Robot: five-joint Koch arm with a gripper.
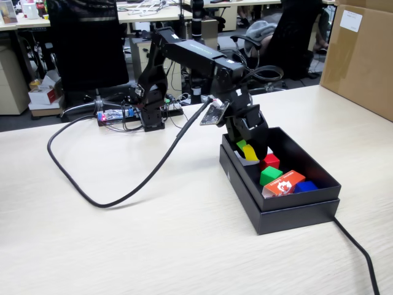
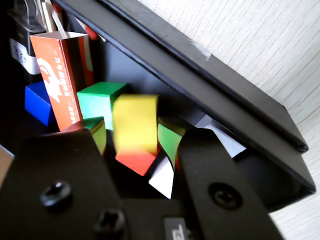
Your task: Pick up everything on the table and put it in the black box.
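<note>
Hanging over the black box (image 1: 295, 212), near its 10 o'clock corner in the fixed view: the gripper (image 2: 134, 135), jaws spread a little wider than the yellow cube (image 2: 134, 117) between them. Looks blurred in the wrist view, so probably loose and dropping into the box below the tips. Lying inside, toward 4 o'clock from the tips in the fixed view: red cube (image 1: 270, 161) and green cube (image 1: 270, 175). No cube seen on the table (image 1: 153, 233). Next, probably only to lift clear.
</note>
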